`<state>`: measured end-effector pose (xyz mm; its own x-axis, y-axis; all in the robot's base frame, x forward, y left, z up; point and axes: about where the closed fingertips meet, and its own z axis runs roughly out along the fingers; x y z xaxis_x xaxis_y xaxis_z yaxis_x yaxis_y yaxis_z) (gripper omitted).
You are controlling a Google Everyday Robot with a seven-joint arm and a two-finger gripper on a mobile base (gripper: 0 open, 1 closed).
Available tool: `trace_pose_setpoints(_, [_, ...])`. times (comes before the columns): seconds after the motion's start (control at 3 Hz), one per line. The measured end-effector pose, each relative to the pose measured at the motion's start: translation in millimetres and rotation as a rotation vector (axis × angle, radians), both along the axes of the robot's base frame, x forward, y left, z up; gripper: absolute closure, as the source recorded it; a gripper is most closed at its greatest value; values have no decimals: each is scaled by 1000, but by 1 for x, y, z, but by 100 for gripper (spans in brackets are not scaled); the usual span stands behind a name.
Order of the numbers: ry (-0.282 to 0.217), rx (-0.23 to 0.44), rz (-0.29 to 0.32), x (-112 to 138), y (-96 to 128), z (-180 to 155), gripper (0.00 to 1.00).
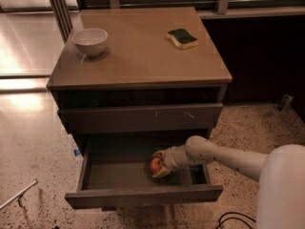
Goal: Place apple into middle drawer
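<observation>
Red-orange apple point(155, 165) clasped in the gripper point(157, 167), low inside the open middle drawer point(143, 195), right of centre over the dark tray; touching the floor or just above it, cannot tell. Sits at the gripper's very tip, just right of the drawer's middle, round with no long axis, so likely calls only for a release in place. No readable brand, label or writing.

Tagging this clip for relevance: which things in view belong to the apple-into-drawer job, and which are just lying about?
Job: apple; gripper at it, inside the open middle drawer.
Lying about: white bowl and green-and-yellow sponge, both on the cabinet top; scratched drawer front.
</observation>
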<state>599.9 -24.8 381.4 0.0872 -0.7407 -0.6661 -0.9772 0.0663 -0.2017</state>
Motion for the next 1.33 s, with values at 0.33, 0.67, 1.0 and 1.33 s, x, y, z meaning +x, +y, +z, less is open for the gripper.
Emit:
trace_pose_setpoints(0.33, [0,0,0,0,0,0,59])
trace_pose_setpoints(0.67, [0,0,0,0,0,0,36])
trace_pose_setpoints(1.0, [0,0,0,0,0,0,13])
trace_pose_setpoints(1.33, [0,0,0,0,0,0,0])
